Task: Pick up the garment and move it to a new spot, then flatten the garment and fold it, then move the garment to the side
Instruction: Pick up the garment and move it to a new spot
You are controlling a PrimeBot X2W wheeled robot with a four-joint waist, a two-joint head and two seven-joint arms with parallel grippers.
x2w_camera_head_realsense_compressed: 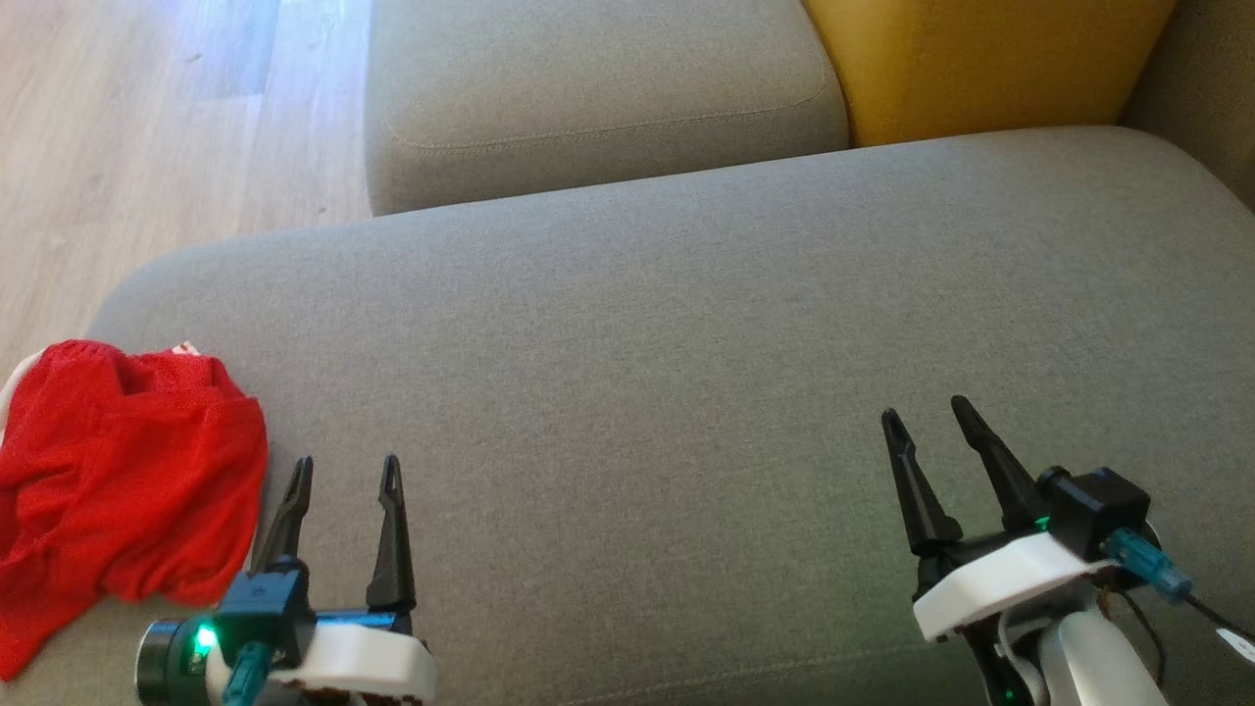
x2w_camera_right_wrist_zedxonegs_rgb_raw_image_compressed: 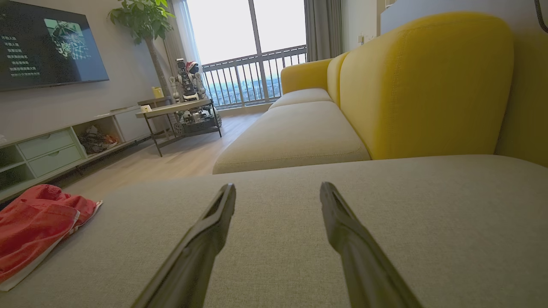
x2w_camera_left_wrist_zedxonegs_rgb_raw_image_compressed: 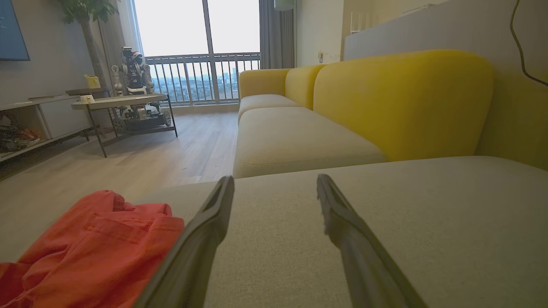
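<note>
Red garment: You are looking at a crumpled red mesh-cloth garment (x2w_camera_head_realsense_compressed: 127,471) with a thin white edge. It is lying in a heap at the left end of the wide grey cloth sofa cushion (x2w_camera_head_realsense_compressed: 686,343).
Left gripper: Your left gripper (x2w_camera_head_realsense_compressed: 346,463) is hovering just beside the heap, on its right side. Its two long dark fingers are standing apart and holding nothing.
Right gripper: Your right gripper (x2w_camera_head_realsense_compressed: 924,407) is hanging over bare cushion, well apart from the garment. Its fingers are spread wide too, with nothing between them.
Done: Nothing, I am guessing. The garment is looking bunched up, not flat and not folded.
Left to do: You are facing the whole job: picking up, moving, flattening, folding and moving aside.
Writing: The dark flat TV screen (x2w_camera_right_wrist_zedxonegs_rgb_raw_image_compressed: 47,42) is showing white lines of writing, too small to read. I am seeing no words on the garment.
</note>
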